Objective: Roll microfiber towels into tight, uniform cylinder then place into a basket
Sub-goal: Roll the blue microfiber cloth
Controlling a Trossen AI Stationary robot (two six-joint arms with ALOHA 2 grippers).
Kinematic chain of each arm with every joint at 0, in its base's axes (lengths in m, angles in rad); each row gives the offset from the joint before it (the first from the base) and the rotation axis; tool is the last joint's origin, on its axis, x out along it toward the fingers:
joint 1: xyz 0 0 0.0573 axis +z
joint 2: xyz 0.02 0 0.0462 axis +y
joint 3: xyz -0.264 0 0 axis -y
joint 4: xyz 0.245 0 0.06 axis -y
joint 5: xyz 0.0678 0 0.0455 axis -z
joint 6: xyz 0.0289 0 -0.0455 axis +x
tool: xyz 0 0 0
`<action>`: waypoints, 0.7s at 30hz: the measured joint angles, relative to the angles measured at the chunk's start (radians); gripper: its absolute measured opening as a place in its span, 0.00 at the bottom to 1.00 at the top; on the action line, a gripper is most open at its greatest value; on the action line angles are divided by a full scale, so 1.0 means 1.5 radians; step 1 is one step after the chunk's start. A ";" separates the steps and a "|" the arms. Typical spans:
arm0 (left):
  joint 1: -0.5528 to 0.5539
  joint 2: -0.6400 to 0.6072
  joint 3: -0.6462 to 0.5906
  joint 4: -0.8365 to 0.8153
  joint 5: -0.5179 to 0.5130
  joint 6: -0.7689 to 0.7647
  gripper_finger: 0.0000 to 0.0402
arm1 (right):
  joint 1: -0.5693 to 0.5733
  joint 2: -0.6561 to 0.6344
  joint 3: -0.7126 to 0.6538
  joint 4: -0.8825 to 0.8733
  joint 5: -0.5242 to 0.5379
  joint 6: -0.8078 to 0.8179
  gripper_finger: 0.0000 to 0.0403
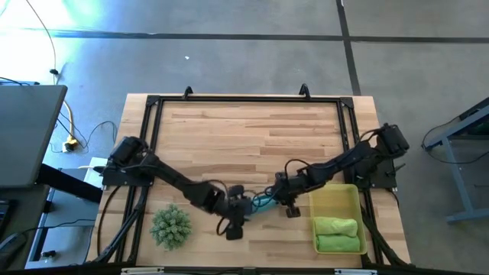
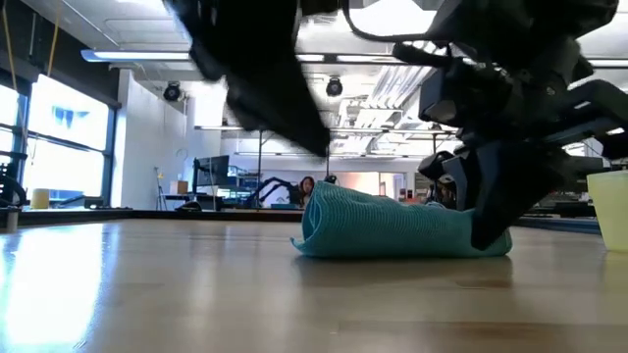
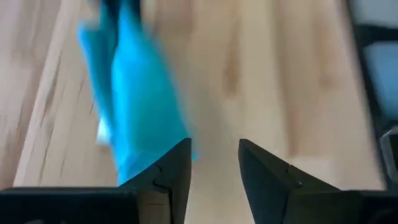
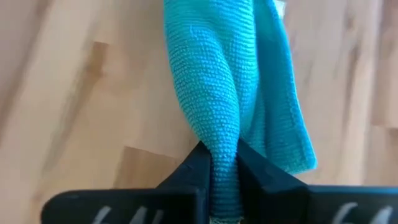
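Teal towel (image 4: 230,81), loosely rolled on the table (image 1: 244,130) just beside the basket (image 1: 336,200) — no labels or writing readable anywhere.
The right gripper (image 4: 219,163) has its fingers pinched shut on one end of it; the left gripper (image 3: 214,163) sits at the other end, fingers apart, empty. Two green rolls (image 1: 336,233) are binned already. This looks like the last towel's rolling step; next call is tightening the roll evenly, then lifting it across into the basket.

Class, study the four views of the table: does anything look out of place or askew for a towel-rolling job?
Yes. A spiky green plant-like ball sits near the table's front left, unrelated to towels. The teal towel lies as a loose roll with one end flaring open, pinched by the right hand. Two green rolls already rest in the basket.
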 joint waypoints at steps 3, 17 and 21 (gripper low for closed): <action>-0.017 0.009 0.002 0.085 -0.082 0.044 0.30 | -0.020 0.001 0.000 0.003 -0.052 0.024 0.05; -0.011 0.102 0.001 0.137 -0.203 0.105 0.31 | -0.101 0.004 -0.003 0.024 -0.225 0.127 0.05; -0.007 0.120 0.002 0.134 -0.203 0.115 0.31 | -0.113 0.004 -0.003 0.027 -0.222 0.138 0.06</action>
